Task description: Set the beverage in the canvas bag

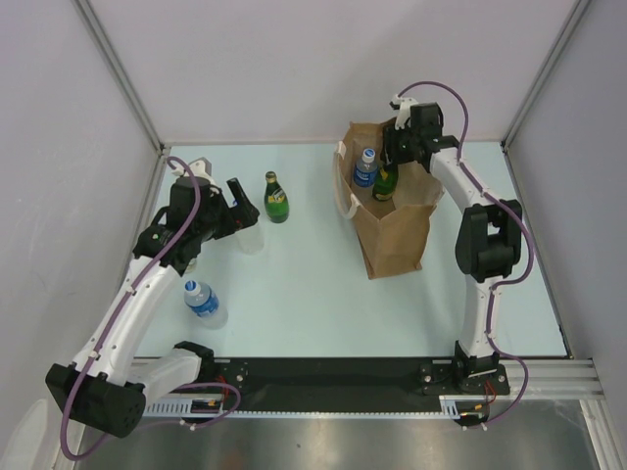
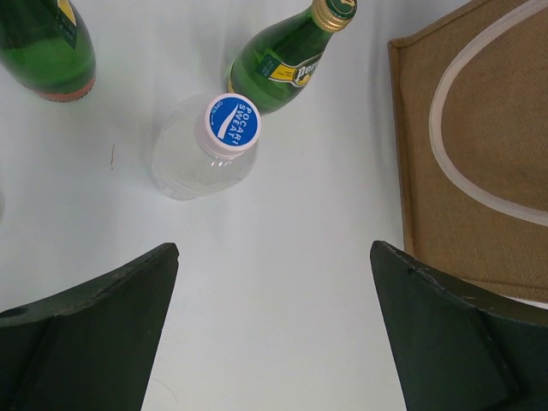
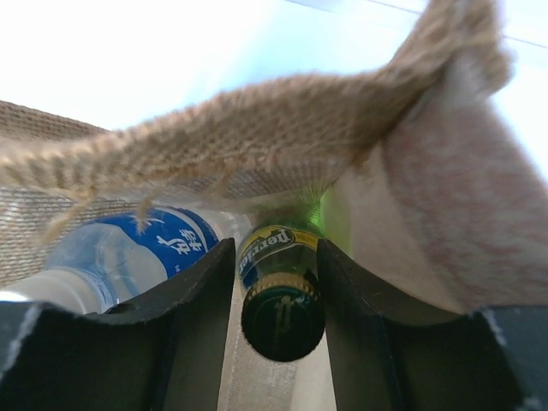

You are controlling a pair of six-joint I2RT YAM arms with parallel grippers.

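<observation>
Inside the canvas bag [image 1: 397, 240] (beside a water bottle [image 3: 163, 240]), the right gripper [image 3: 276, 257] pinches the green bottle [image 3: 282, 321] by its neck, which sits between the jaws — the left gripper [image 2: 274, 253] is spread wide.

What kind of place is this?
Probably a robot test booth in a lab. Two robot arms are bolted to a pale table, plain white walls box it in, and bottles and a bag are set out.
</observation>
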